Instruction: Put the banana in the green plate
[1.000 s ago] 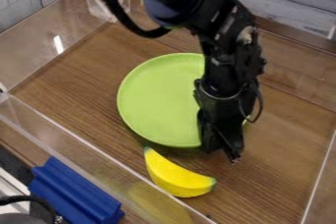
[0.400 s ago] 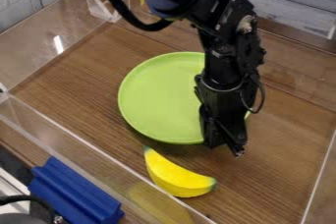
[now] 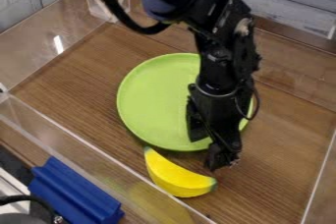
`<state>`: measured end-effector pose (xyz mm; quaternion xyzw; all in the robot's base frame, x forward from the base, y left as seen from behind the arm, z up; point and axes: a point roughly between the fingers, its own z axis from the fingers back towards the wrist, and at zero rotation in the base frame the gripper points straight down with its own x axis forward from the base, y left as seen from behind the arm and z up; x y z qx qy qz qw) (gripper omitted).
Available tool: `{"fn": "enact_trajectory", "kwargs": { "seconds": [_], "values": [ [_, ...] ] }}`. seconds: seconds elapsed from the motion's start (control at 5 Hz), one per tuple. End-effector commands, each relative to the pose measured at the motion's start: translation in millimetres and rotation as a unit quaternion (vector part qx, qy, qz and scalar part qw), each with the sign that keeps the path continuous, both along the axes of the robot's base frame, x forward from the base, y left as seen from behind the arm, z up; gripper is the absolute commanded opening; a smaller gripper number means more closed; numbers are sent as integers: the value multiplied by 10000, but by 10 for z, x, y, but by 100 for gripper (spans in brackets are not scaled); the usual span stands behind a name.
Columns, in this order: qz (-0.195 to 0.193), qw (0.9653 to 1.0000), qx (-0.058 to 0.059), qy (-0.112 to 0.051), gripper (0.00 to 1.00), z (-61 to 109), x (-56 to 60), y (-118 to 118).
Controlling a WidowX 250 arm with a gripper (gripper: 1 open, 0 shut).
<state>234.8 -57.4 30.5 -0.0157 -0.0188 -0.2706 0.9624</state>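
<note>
Spread since the earlier frame are the fingertips of the black gripper [image 3: 211, 146], now held open with nothing gripped. The yellow banana [image 3: 179, 176] is left where it was, on the wooden surface [image 3: 257, 195] at six o'clock of the green plate [image 3: 155, 102], outside it. Light, stiff, hardly fragile plastic is suggested, its gloss likely slippery; it is best grasped across the thick middle, since its curved ends might be rolled out of the grip.

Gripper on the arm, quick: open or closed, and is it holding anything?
Gripper: looks open, nothing visible in it; the banana lies outside the green plate.
</note>
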Motion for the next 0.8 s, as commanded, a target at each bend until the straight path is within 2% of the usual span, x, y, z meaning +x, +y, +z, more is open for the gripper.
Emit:
{"fn": "enact_trajectory", "kwargs": {
  "seconds": [0.0, 0.2, 0.6],
  "values": [
    [-44, 9995, -72, -290, 100, 61, 55, -16],
    [-74, 9995, -70, -288, 0, 2, 51, -23],
    [-54, 9997, -69, -244, 0, -31, 37, -26]
  ]
}}
